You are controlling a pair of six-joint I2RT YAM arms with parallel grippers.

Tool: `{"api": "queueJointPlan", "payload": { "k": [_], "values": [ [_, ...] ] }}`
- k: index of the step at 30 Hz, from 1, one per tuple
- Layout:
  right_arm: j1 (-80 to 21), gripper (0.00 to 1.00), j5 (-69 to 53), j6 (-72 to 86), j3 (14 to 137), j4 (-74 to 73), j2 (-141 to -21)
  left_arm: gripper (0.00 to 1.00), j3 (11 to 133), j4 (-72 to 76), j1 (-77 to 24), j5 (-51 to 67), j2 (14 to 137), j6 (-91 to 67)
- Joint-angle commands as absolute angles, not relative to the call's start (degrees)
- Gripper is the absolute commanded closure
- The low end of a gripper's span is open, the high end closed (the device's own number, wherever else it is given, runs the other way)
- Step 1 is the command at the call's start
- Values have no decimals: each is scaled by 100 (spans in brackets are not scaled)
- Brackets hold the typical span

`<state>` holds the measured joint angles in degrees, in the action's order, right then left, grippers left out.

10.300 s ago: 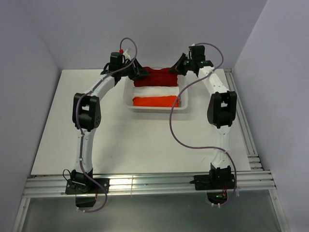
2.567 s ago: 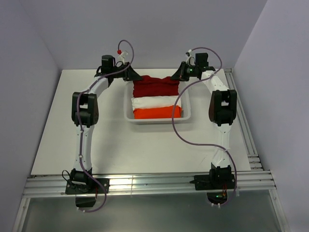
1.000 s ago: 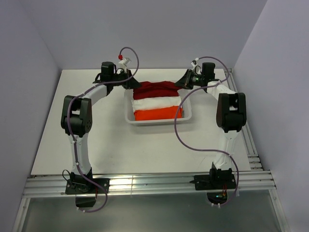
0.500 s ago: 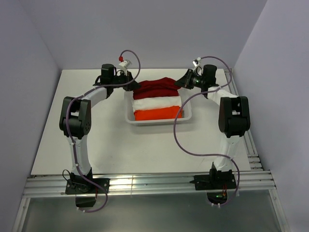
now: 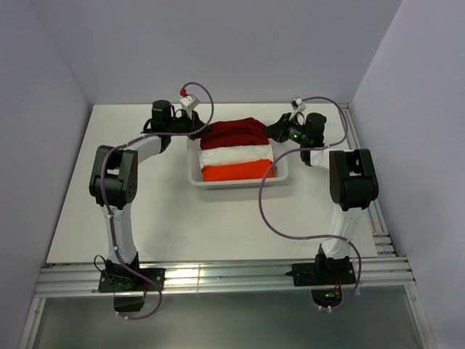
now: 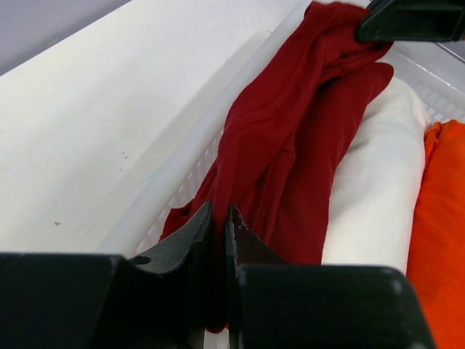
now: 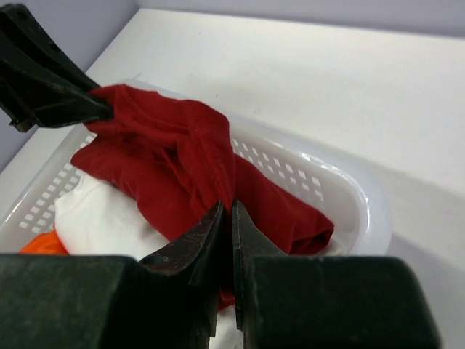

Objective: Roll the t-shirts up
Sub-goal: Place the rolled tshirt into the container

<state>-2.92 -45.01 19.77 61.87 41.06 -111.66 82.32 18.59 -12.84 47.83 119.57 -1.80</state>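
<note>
Top view: left claw (image 5: 197, 129) and right claw (image 5: 276, 131) grip the red t-shirt (image 5: 234, 131) at its 9 and 3 o'clock ends, at the far end of the basket (image 5: 240, 183) on the bench (image 5: 182, 218); best to lift both ends level, clear of the rim. Left wrist: jaws clamped on a red fold, t-shirt running off to 1 o'clock. Right wrist: clamped likewise, t-shirt spreading to 10 o'clock.

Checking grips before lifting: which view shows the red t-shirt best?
Left wrist: the red t-shirt stretches across it, left gripper and right gripper pinching its ends. Right wrist shows it bunched; top view, small, in the basket.
</note>
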Motion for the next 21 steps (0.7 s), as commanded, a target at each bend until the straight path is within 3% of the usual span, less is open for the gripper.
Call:
{"api": "queueJointPlan", "payload": {
  "k": [1,10,16,21],
  "values": [
    [-378,84,-4316,1600,6031,5001,-10644,84,8078,2197,-1310,4939,11593,272],
    [-439,82,-3841,1459,5090,5836,-9967,85,7445,2628,-1310,4659,11005,509],
    [-483,75,-4051,1021,5501,4573,-9861,75,7506,2382,-1336,4641,10934,764],
    [-562,76,-4008,536,5599,3911,-9625,75,7532,2189,-1433,4693,10925,931]
  ]
}}
